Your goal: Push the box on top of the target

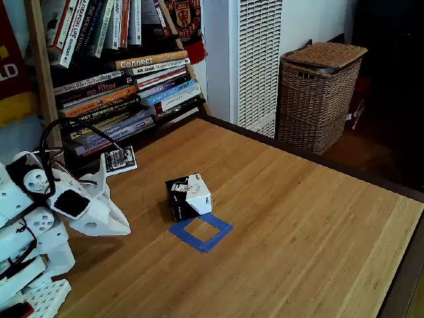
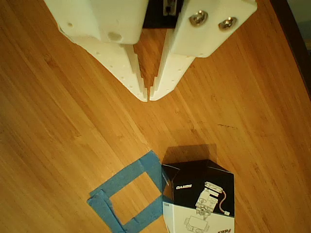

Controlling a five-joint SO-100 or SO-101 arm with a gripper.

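The box (image 1: 189, 196) is a small black-and-white printed cube on the wooden table, standing just behind the target and touching its far corner. The target (image 1: 201, 231) is a hollow square of blue tape lying flat. My white gripper (image 1: 126, 229) hovers to the left of both, well apart from them, fingertips together and holding nothing. In the other view the gripper (image 2: 148, 96) enters from the top with its tips touching, the box (image 2: 200, 199) lies below right, and the target (image 2: 130, 194) lies below left with the box overlapping its right side.
A bookshelf (image 1: 119, 79) full of books stands behind the table's far left edge. A small camera board is mounted on my gripper. A wicker basket (image 1: 319, 93) sits on the floor beyond the table (image 1: 298, 232). The arm's white base (image 1: 26, 265) occupies the left corner.
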